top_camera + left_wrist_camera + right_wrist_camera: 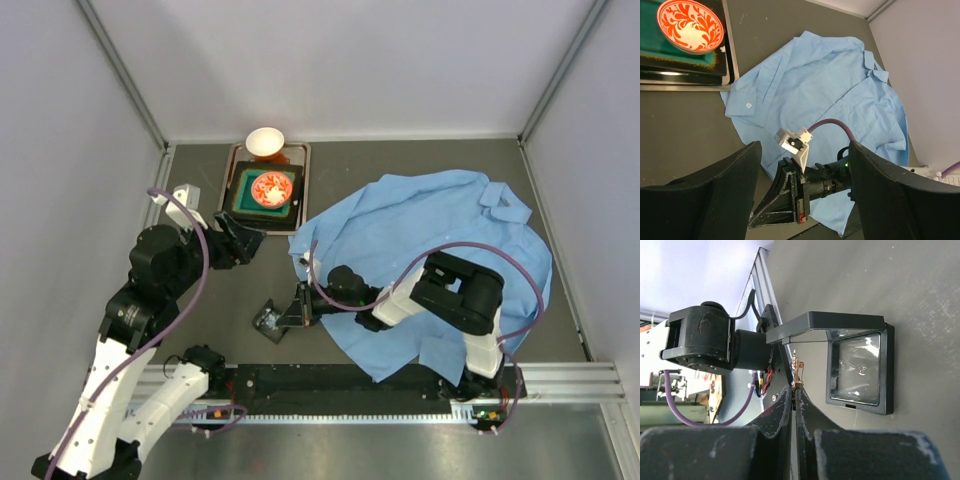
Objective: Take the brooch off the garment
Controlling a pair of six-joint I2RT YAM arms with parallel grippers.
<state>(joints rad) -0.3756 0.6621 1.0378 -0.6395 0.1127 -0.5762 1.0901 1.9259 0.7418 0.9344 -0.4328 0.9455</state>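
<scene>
Pinching brooch (797, 369), thin sliver: right hand (795, 390) | left hand (805, 149): apart | garment (430, 220) part-hidden

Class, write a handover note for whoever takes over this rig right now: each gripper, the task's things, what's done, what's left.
Left gripper: open, empty.
Right gripper: shut on the brooch, beside the open box.
Garment: spread on the table.
Done: the brooch is off the garment.
To do: set the brooch down, probably in the box.
</scene>
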